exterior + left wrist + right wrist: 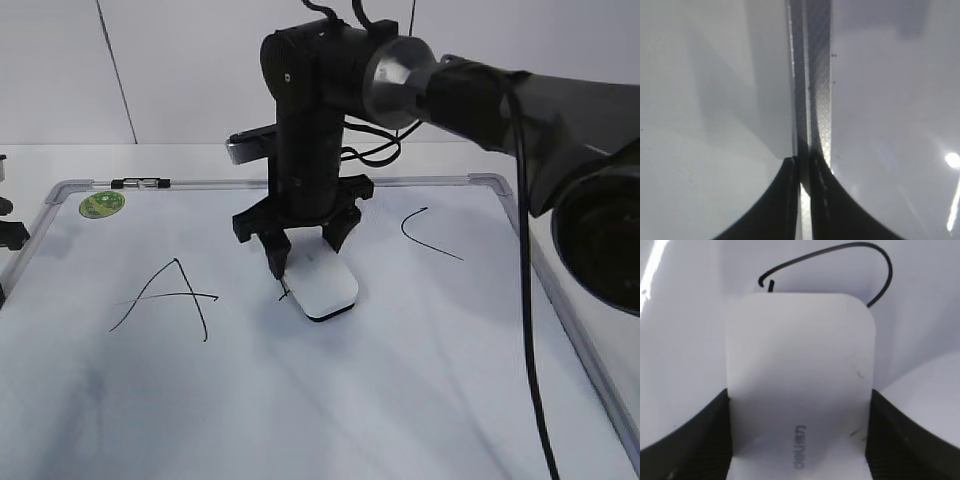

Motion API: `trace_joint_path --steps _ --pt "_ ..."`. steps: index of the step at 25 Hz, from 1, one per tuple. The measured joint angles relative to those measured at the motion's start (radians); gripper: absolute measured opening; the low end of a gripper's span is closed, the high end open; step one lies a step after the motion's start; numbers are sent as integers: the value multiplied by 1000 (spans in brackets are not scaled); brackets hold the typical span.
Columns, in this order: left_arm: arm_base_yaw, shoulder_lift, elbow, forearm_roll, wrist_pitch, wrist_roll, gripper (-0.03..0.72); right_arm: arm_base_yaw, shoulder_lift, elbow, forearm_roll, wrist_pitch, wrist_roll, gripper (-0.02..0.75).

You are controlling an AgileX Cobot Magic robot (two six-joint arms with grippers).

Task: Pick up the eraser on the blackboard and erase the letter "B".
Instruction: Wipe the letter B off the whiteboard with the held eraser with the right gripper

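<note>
The eraser [322, 285], a flat white block with a dark underside, lies on the blackboard [400, 380] at the middle. My right gripper [308, 248] comes down from above and is shut on the eraser [800, 380], with one finger on each long side. The letter "B" is mostly hidden under the eraser. A short black stroke shows at its left edge [283, 292] and a curved stroke shows beyond its far end [850, 250]. My left gripper [802, 165] is shut and empty over the board's grey frame [815, 75].
A black "A" [170, 295] is drawn to the left of the eraser and a curved "C" [428, 238] to the right. A round green sticker [102, 204] sits in the far left corner. The right arm [480, 90] reaches in from the right.
</note>
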Motion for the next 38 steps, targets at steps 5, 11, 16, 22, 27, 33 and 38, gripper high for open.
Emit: trace_joint_path --steps 5,11,16,22,27,33,38 --pt "0 0 0 0 0 0 25 32 11 -9 -43 0 -16 547" --pt "0 0 0 0 0 0 25 65 22 -17 -67 -14 -28 547" --pt "0 0 0 0 0 0 25 86 24 -17 -67 -35 -37 547" --pt "0 0 0 2 0 0 25 85 24 -17 -77 -35 -37 547" --pt "0 0 0 2 0 0 25 81 24 -17 -88 -36 -31 547" --pt "0 0 0 -2 -2 0 25 37 34 -20 -39 -36 -32 547" --pt "0 0 0 -4 -3 0 25 -3 38 -26 -10 -59 -9 546"
